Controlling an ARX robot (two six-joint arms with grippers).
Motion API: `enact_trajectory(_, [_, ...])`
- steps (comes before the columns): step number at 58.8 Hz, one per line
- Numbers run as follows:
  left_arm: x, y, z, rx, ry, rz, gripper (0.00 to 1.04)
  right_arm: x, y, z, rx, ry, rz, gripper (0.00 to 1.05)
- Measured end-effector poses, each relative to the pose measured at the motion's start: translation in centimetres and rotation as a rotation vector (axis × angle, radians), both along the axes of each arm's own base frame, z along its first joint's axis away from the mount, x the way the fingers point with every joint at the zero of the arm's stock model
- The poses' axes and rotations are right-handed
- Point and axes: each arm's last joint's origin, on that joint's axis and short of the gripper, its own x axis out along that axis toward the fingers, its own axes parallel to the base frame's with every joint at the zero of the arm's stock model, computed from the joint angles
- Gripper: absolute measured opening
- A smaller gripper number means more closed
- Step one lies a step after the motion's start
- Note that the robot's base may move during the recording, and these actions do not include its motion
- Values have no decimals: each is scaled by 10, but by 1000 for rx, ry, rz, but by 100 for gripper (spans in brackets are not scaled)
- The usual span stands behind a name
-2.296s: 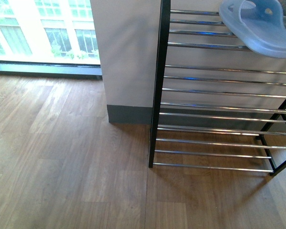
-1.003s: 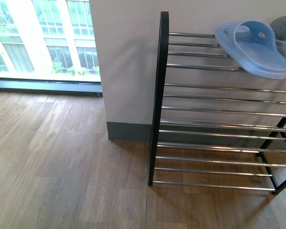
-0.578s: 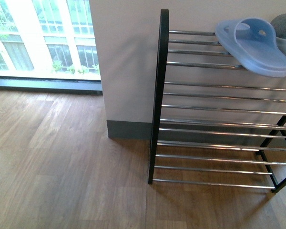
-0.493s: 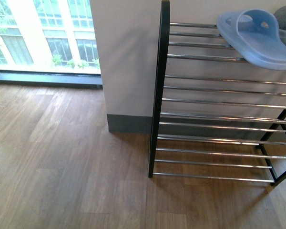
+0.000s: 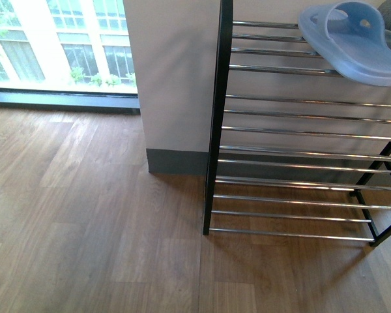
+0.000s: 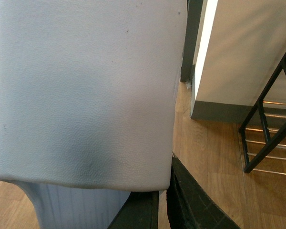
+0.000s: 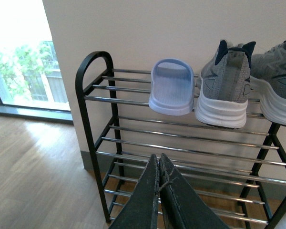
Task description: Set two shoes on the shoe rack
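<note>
Rack (image 7: 190, 152): slide (image 7: 171, 93) and two sneakers (image 7: 226, 88) on top tier.
Left end effector (image 6: 162, 210): clamped on second slide (image 6: 86, 90).
Right end effector (image 7: 159, 191): fingers together, empty.

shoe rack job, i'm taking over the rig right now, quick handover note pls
Left claw: shut on a pale blue slide, held clear of the rack.
Right claw: shut, empty, facing the rack.
On the top tier: one slide and two grey sneakers, side by side.
Done: three shoes racked.
Left: set the held slide on the rack, probably in the free space beside its mate.
</note>
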Motion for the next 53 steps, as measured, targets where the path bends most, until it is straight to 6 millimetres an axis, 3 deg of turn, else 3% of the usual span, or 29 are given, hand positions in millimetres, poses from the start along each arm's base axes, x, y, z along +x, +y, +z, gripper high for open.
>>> enact_trajectory(8, [0,0,0,1,0,1,2,0,0,0,-1,0,0,2])
enact_trajectory(38, [0,0,0,2,0,5,2,0,0,0,0,0,3,84])
enact_trajectory(41, [0,0,0,1,0,4,2,0,0,0,0,0,4,96])
enact_trajectory(53, [0,0,0,-2,1,-5,2,0,0,0,0,1,-3,96])
